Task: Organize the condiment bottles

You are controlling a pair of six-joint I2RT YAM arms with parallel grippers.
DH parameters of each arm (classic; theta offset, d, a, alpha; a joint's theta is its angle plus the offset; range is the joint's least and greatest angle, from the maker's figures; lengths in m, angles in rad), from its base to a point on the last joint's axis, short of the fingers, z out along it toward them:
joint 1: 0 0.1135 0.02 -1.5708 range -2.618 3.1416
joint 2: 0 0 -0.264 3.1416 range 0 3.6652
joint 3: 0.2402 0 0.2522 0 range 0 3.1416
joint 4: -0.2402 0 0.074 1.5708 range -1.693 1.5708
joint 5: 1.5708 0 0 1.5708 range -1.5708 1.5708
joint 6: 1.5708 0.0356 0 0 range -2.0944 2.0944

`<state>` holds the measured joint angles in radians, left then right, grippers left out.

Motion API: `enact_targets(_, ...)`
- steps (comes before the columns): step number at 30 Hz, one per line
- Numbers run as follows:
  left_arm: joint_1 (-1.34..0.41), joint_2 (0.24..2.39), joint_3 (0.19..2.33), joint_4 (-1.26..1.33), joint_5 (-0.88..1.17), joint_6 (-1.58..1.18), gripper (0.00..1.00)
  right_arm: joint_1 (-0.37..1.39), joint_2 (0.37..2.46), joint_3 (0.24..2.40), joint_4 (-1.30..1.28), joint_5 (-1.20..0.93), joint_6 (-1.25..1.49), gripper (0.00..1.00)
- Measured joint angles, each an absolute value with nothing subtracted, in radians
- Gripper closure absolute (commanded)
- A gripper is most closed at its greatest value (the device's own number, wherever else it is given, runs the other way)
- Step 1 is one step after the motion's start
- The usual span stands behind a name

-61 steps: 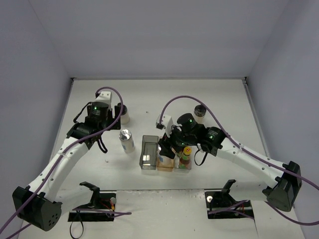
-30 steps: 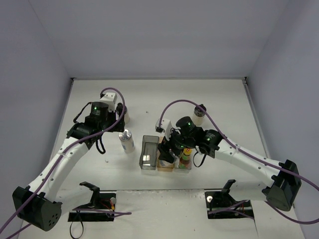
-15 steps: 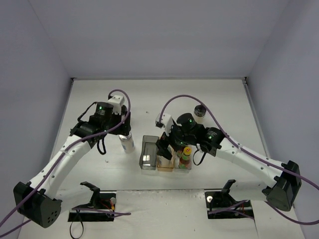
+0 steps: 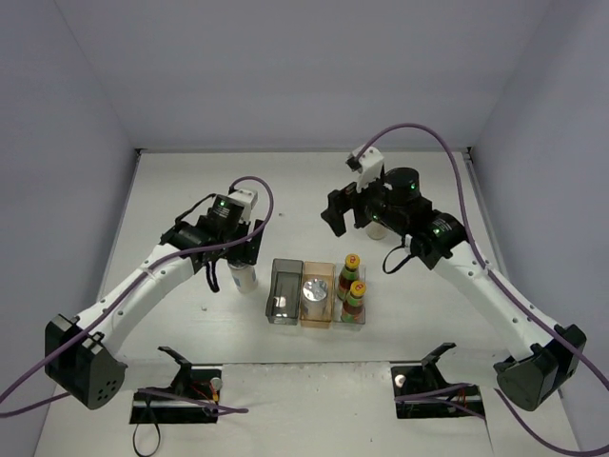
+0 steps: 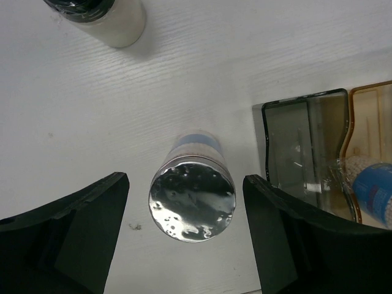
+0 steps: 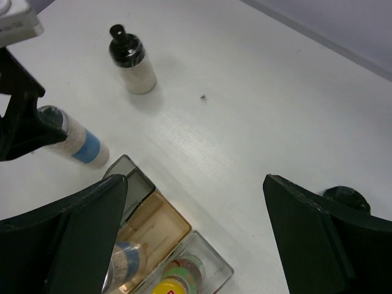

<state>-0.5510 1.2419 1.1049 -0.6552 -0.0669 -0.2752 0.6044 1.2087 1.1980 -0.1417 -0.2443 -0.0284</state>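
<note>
Nearest the arm bases, three small bins sit side by side on the bench [image 4: 285,181]. The grey bin [image 4: 284,281] is at the left, and the amber bin [image 4: 318,320] at its 3 o'clock holds one silver-capped bottle [image 4: 315,290]. The clear bin [image 4: 352,322] comes next, with the two dark bottles [image 4: 351,265] standing in it, yellow-red caps up. At the grey bin's 9 o'clock the other silver-capped bottle [image 5: 192,205] stands upright on the bench. The left hand [image 5: 185,184] hangs over it with jaws wide, a finger on either side and gaps showing — not touching. Farther off, at about 12 o'clock from that bottle, a black-capped bottle [image 6: 131,61] stands alone. The right hand [image 6: 193,184] is high toward the back, spread open and holding nothing — the other black-capped bottle [image 6: 343,197] shows only partly past one of its fingers.
</note>
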Motion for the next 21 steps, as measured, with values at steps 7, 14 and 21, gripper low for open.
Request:
enact_targets(7, -0.551, 1.312, 1.111, -0.678, -0.091, -0.282, 0.24, 0.527, 1.167, 1.143, -0.112, -0.240, 0.026, 0.01)
enact_targets(14, -0.552, 1.347, 1.126, -0.702, -0.072, -0.294, 0.86, 0.493, 1.107, 1.070, -0.109, -0.239, 0.037, 0.01)
enact_targets(21, -0.561, 1.372, 1.252, -0.765, -0.047, -0.272, 1.00, 0.471, 1.066, 1.046, -0.108, -0.231, 0.038, 0.01)
